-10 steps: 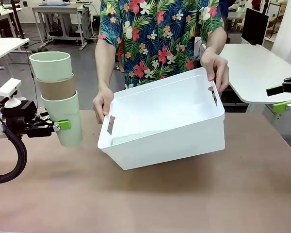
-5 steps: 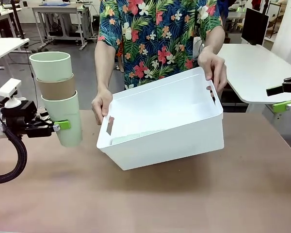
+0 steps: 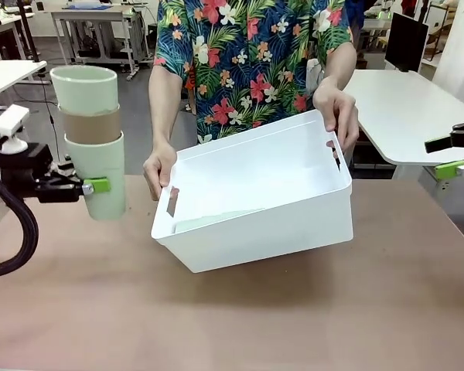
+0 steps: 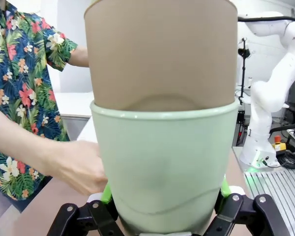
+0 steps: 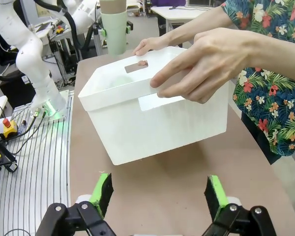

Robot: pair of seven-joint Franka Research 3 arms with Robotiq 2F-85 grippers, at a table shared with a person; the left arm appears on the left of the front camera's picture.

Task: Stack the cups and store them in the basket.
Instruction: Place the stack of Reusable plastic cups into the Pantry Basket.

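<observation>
Mint-and-brown stack of cups (image 3: 93, 143), clamped low in the left jaws, has risen slightly beside the tilted basket (image 3: 271, 228) a person (image 3: 247, 62) holds out, likely to clear its rim; right jaws gape empty.

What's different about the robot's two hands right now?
The left gripper is shut on the bottom green cup of a stack of three, while the right gripper is open and holds nothing. The left gripper is close beside the basket that a person holds tilted; the right gripper is far off on the basket's other side. Both are black with green pads.
</observation>
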